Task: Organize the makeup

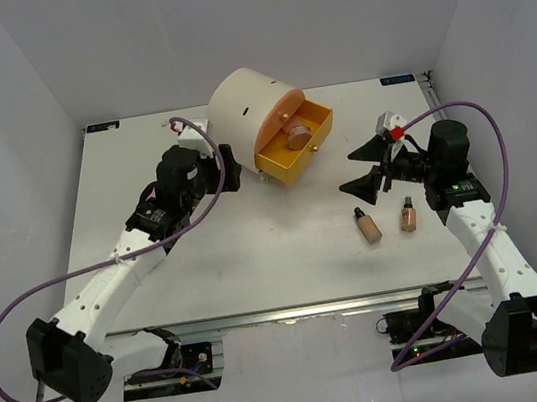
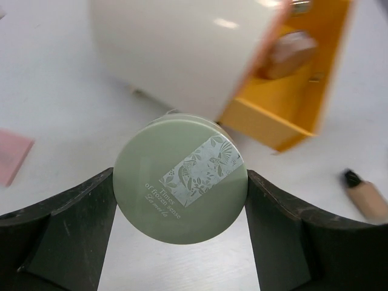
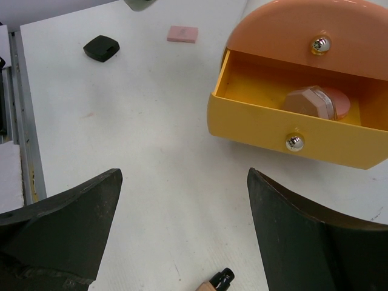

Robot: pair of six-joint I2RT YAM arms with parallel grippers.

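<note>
My left gripper (image 2: 180, 185) is shut on a round pale-green compact (image 2: 180, 180) with white lettering, one finger against each side, just in front of the cream box (image 2: 176, 48). Its yellow drawer (image 2: 285, 115) stands open with a pinkish-brown compact (image 3: 318, 102) inside. Two tan bottles with black caps (image 1: 367, 225) (image 1: 407, 214) lie on the table right of centre. My right gripper (image 1: 365, 168) hangs open and empty above the table, just beyond those bottles; one bottle's cap (image 3: 218, 282) shows below its fingers (image 3: 66, 230).
The cream cylindrical box (image 1: 250, 108) sits at the back centre, its drawer (image 1: 296, 146) pulled toward the right arm. A small black case (image 3: 101, 48) and a flat pink square (image 3: 182, 34) lie on the far left part of the table.
</note>
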